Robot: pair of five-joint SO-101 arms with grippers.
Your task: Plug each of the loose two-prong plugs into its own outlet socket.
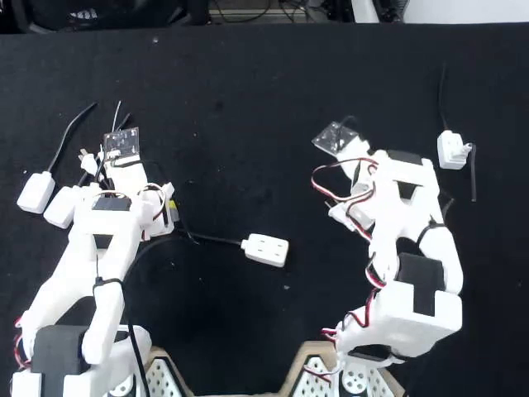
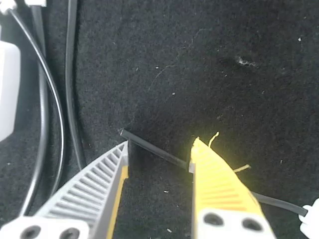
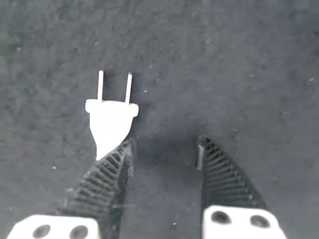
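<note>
The right gripper (image 3: 164, 142) is held open beside the two-prong plug (image 3: 110, 117), likely to grab it. The left gripper (image 2: 159, 143) is opened around a black cable (image 2: 154, 149).

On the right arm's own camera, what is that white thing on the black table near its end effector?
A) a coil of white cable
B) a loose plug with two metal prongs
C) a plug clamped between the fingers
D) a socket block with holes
B: the white two-prong plug lies free on the black table. Its narrow end is by one fingertip of the open right end effector, and its prongs point away.
</note>
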